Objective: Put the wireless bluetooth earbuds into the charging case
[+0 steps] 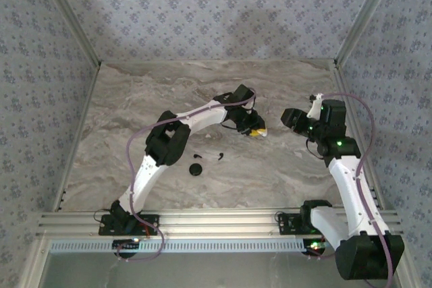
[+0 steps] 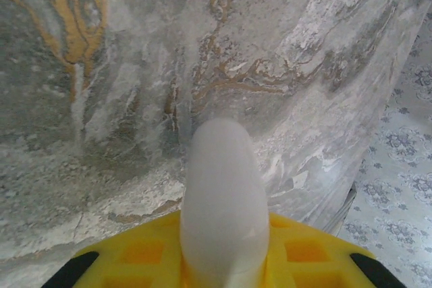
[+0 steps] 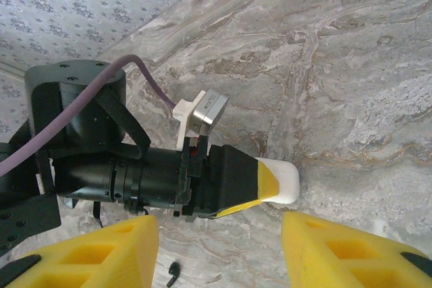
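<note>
The charging case [image 1: 196, 168], a small round black thing, is seen on the marble-patterned table [image 1: 121, 112], and all places below are given from it as it lies in the top view. One earbud [image 1: 221, 156] is found on the table just to the right of the case and slightly beyond it, apart from it and not inserted. What appears to be the second earbud [image 1: 197, 158] is seen as a tiny dark curve just beyond the case; whether it touches the case cannot be told.

The left gripper [image 1: 258, 133] is held well to the right of the case and beyond it, low over the table. In the left wrist view one white rounded object is seen held between its yellow fingers.

The right gripper [image 1: 291, 118] is placed farther right of the case still, just beyond the left gripper and facing it. In the right wrist view its yellow fingers [image 3: 351, 247] are spread wide apart with nothing grasped, and a black earbud [image 3: 174, 273] is seen lying on the marble between them at the lower edge.
</note>
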### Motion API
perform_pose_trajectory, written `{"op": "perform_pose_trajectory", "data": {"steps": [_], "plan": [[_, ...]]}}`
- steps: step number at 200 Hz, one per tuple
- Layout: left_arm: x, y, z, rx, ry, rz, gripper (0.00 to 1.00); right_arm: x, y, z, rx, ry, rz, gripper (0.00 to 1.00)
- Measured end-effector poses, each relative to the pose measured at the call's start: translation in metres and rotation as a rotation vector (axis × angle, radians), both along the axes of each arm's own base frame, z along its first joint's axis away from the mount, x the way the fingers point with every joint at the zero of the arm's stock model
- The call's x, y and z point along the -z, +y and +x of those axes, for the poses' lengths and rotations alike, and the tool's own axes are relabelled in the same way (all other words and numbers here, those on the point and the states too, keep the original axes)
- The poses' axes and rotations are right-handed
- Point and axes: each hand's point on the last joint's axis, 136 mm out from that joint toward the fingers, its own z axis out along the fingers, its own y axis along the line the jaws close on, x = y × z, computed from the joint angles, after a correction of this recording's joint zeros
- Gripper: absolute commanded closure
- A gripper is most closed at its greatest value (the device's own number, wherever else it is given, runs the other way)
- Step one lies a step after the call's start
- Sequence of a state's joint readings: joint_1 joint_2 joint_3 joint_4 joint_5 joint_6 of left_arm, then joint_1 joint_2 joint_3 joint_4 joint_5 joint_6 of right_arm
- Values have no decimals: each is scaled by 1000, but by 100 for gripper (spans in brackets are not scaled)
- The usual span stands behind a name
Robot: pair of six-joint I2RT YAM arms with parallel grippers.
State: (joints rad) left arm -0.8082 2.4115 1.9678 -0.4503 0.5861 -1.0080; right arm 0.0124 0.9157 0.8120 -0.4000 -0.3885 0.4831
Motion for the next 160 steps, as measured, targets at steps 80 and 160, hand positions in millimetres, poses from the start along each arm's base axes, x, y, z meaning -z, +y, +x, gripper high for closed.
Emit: {"op": "perform_pose_trajectory", "data": {"steps": [80,160], "plan": [[9,10,-2,-12,13,59,63,-2,-1,-5,10,1,8,46],[13,28,-4,18,-30,159,55,-1,6,-10,-6,18,18,43]]}}
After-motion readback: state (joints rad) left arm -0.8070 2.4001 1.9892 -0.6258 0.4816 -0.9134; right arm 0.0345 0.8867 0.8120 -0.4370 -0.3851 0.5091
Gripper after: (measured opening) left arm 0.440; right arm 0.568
